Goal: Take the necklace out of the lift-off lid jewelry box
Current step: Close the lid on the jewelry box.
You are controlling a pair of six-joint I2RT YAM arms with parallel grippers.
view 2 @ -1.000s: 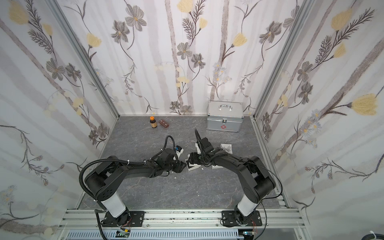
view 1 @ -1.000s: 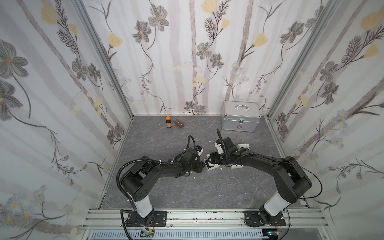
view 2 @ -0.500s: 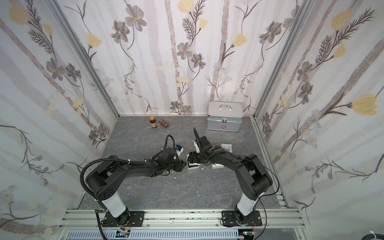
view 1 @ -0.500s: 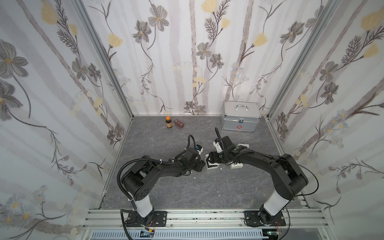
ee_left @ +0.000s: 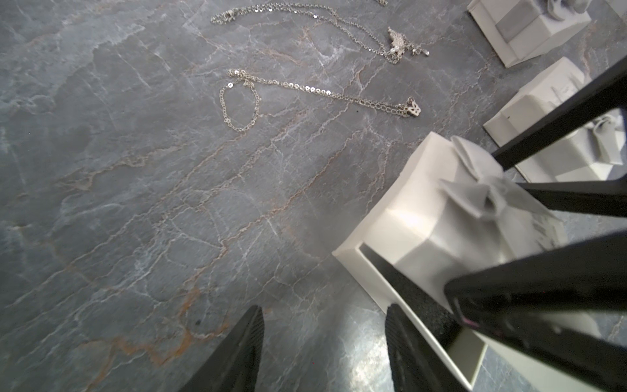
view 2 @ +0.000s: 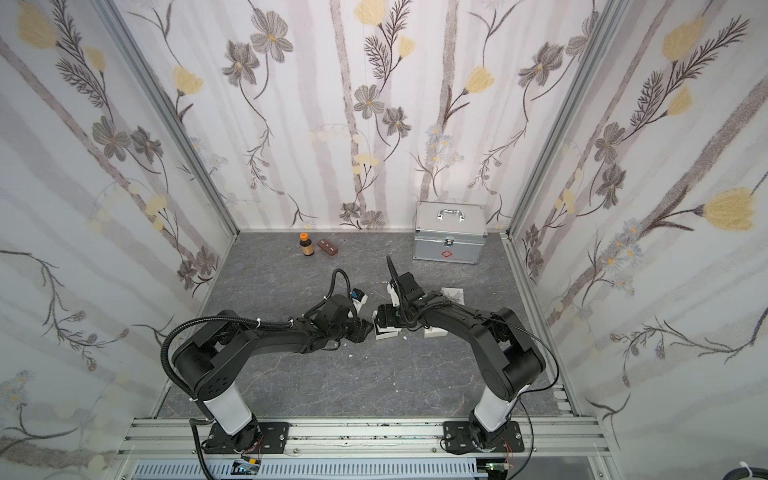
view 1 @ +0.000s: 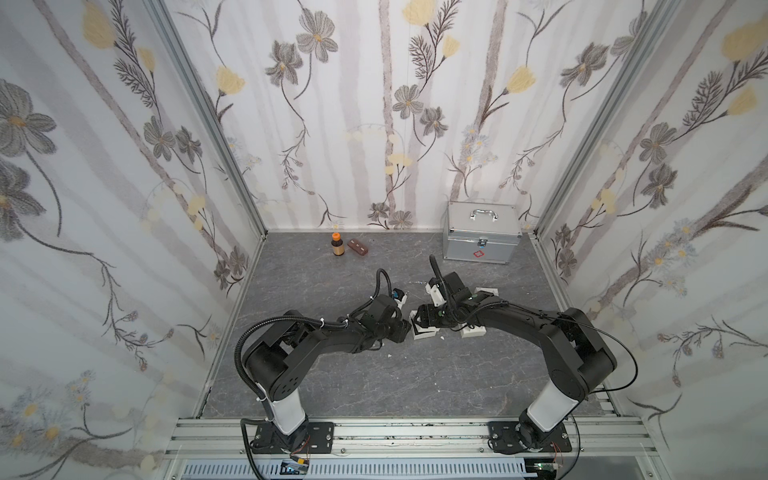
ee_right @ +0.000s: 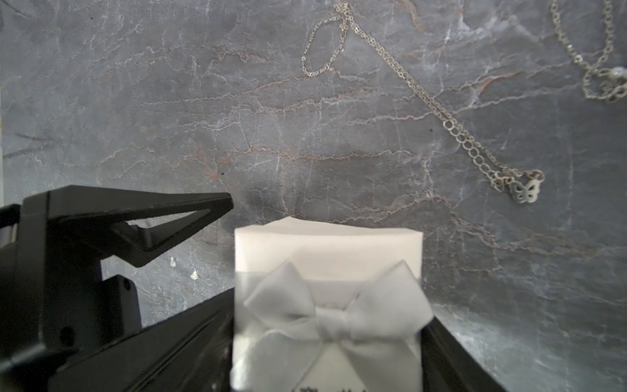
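Two necklaces we count, loose on table (ee_left: 135,203): butterfly necklace (ee_left: 307,89) and far necklace (ee_left: 397,40), both well apart from grippers. L gripper (ee_left: 322,349) jaws apart, beside box base (ee_left: 353,258). R gripper (ee_right: 325,346) clamped on bow lid (ee_right: 325,244). 3 white boxes (ee_left: 529,30) in all; can't tell what's inside base.

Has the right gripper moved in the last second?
Yes, slightly. In a top view the right gripper, holding the bow-topped lid, has edged toward the robot's left, sideways away from the silver case.

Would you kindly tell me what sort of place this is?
Likely a robot test cell dressed as a room: floral wallpaper panels in an aluminium frame, with the left arm and right arm bolted to a front rail.
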